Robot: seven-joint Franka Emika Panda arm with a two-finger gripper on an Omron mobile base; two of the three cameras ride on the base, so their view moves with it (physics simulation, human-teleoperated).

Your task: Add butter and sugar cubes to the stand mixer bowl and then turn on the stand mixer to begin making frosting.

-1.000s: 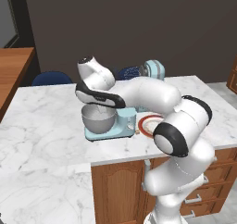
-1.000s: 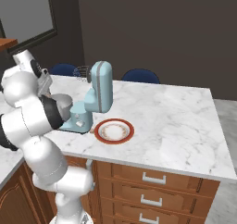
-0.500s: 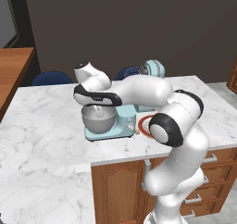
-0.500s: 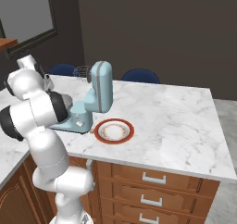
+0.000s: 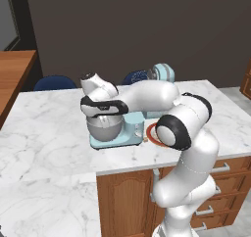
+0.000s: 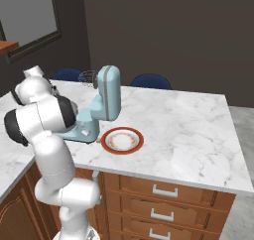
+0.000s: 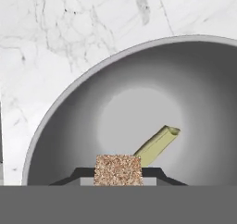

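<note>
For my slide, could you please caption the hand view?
End effector holding a speckled tan-brown sugar cube over the round grey metal mixer bowl, where a pale yellowish butter block leans.

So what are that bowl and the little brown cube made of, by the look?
The stand mixer bowl looks like grey metal with a satin finish: smooth walls and soft shading. The sugar cube, between the tips of the tool, looks grainy and speckled tan, like pressed brown sugar.
</note>
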